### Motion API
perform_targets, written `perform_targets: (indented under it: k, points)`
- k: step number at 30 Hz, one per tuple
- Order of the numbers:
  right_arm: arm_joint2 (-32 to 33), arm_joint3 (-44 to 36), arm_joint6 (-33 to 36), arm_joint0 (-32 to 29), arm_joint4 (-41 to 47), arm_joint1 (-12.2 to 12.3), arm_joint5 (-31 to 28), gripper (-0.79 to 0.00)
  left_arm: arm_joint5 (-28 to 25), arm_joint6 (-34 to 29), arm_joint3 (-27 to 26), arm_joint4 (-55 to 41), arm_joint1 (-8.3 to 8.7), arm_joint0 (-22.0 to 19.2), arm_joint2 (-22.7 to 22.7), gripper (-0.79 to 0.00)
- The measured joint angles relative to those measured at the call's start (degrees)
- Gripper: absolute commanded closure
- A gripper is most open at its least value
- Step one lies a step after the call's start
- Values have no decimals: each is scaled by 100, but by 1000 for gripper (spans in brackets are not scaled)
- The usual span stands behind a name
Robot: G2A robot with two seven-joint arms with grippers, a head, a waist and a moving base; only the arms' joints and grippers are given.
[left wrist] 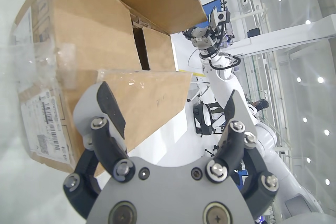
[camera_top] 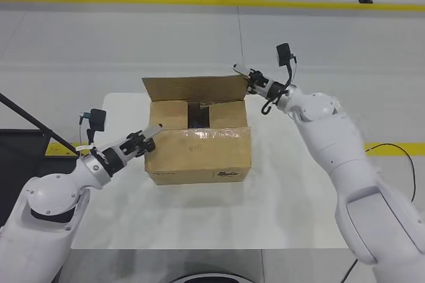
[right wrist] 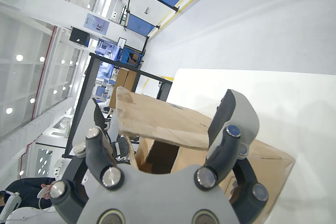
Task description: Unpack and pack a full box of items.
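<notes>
A brown corrugated cardboard box (camera_top: 191,177) sits mid-worktop (camera_top: 127,205), its long axis running side to side across the robot's front. Its far flap (camera_top: 195,86) stands upright, and its near flap (camera_top: 198,145), glossy with strips of clear tape, lies folded down over the inner flaps. The two short inner flaps (camera_top: 170,113) are folded in, leaving a dark slot between them.

The left claw (camera_top: 153,131) is at the near flap's left corner with its jaws apart, nothing lying between its black ribbed pads (left wrist: 111,107). The right claw (camera_top: 238,69) is likewise spread around the far flap's right corner.

Each arm is nearest its own flap. Any fold would likely turn on the hinge lines that follow the box's long axis, and thin board bends easily at a corner.
</notes>
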Motion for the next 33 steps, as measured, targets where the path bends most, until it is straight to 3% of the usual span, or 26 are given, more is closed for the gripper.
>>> perform_targets:
  k: [8, 13, 20, 33]
  points:
    - [402, -18, 1041, -48, 659, 96, -262, -785, 26, -10, 35, 103, 1, -75, 54, -785]
    - [675, -96, 1992, -111, 1175, 182, -145, -785, 46, -13, 50, 139, -2, -123, 114, -785]
    - [822, -197, 2702, -184, 1225, 287, 117, -785, 165, 67, 150, 249, -17, -294, 277, -785]
    - [739, -571, 2564, -441, 693, 317, 811, -785, 351, 241, 375, 489, -62, -682, 677, -785]
